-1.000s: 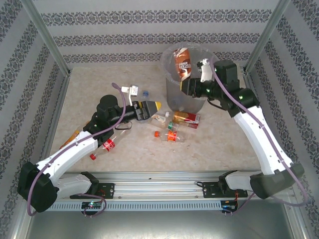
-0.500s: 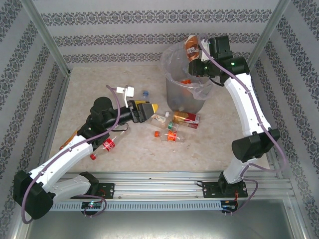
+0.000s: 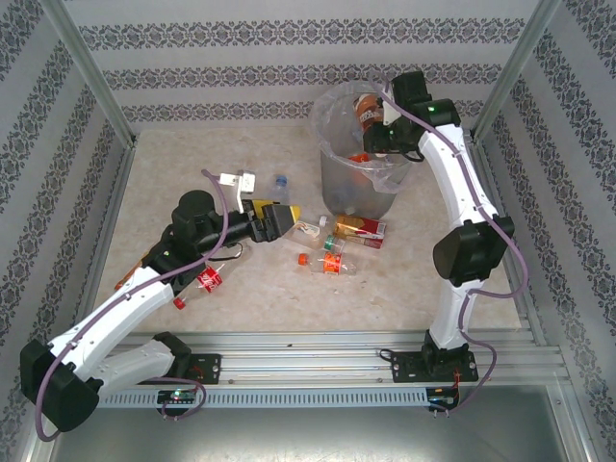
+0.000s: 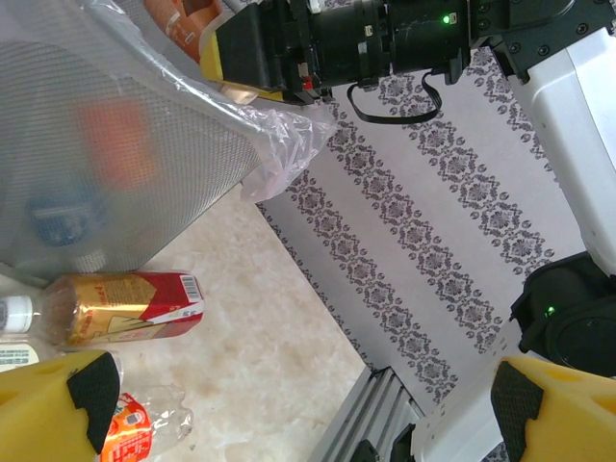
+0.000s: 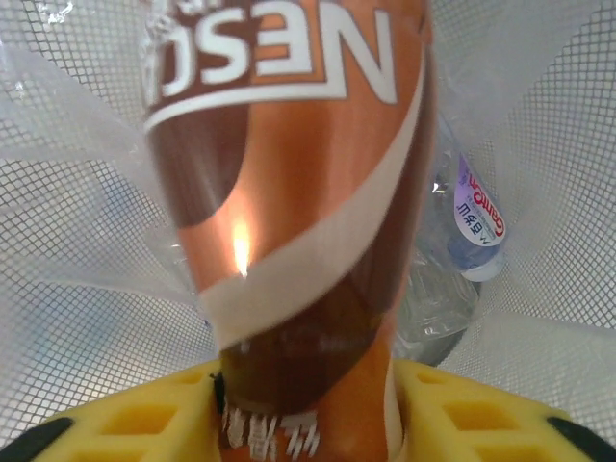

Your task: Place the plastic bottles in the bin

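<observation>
While the right gripper hangs above the mouth of the bin, its yellow fingers are opening around the brown bottle, one finger on each side of it. The bottle sticks up from the fingers, back toward the wrist camera. Below the gripper, past the bottle, are the grey mesh wall and the clear bag. There a blue bottle with a white and blue label lies deep inside, to the right of the brown one. The left gripper is well above the table, and its two fingers stand wide apart with nothing between them. Ahead of it and a little to its left lies a gold bottle with a gold and red label, on its side, just beside the foot of the bin. Close to the left finger there is an orange bottle, crushed, also lying on the table. Behind this gripper, beside its arm, a red bottle lies on the table, apart from the others
</observation>
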Motion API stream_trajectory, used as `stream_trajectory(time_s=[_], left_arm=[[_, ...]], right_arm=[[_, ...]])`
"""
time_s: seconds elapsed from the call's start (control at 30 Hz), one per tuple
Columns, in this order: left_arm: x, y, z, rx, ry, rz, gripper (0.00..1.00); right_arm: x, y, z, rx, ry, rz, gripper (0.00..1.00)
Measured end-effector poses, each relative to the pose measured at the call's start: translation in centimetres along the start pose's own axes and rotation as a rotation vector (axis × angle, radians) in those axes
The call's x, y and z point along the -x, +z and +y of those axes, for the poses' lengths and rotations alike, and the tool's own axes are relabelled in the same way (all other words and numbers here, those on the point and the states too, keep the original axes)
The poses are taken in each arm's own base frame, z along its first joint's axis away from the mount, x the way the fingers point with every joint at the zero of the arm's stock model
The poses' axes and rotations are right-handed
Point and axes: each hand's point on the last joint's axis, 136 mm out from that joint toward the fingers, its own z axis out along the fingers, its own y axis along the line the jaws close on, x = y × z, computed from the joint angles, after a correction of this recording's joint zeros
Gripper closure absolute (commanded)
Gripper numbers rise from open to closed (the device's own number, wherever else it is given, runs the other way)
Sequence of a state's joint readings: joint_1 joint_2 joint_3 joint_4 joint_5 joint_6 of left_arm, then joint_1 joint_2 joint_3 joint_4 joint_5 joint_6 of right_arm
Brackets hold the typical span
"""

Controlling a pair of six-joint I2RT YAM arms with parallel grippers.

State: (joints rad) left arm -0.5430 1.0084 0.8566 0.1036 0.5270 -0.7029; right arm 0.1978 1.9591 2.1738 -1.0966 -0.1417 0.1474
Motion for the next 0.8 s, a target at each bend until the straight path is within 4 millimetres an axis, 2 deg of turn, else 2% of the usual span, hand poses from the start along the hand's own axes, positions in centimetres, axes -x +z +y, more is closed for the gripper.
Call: stream_trajectory(time_s=[0.13,0.27,0.4,0.57,0.73,0.8], left_arm=[[0.0,-0.2,0.2,0.014,0.004,-0.003,0.0],[-0.3,-0.2,0.5,0.027,0.002,0.006,0.0],[-0.5,-0.1,1.0,0.047,0.003,0.016,0.0],[-1.1,0.4,1.9,0.071,0.006,0.039,0.0],[-1.8,0.5,2.5,0.091,0.007,0.065,0.0],[-2.0,0.6,2.7,0.097,0.012,0.074,0.0]], right_arm=[[0.6,-0.9,0.2,0.0,-0.013,-0.023,0.35],[1.0,-1.5,0.3,0.002,-0.022,-0.038,0.34],[1.2,-3.0,0.6,0.007,-0.027,-0.065,0.33],[0.4,-7.2,1.5,0.038,-0.046,-0.137,0.29],[-2.3,-12.1,2.8,0.087,-0.078,-0.215,0.26],[-3.7,-13.3,3.3,0.114,-0.081,-0.238,0.23]])
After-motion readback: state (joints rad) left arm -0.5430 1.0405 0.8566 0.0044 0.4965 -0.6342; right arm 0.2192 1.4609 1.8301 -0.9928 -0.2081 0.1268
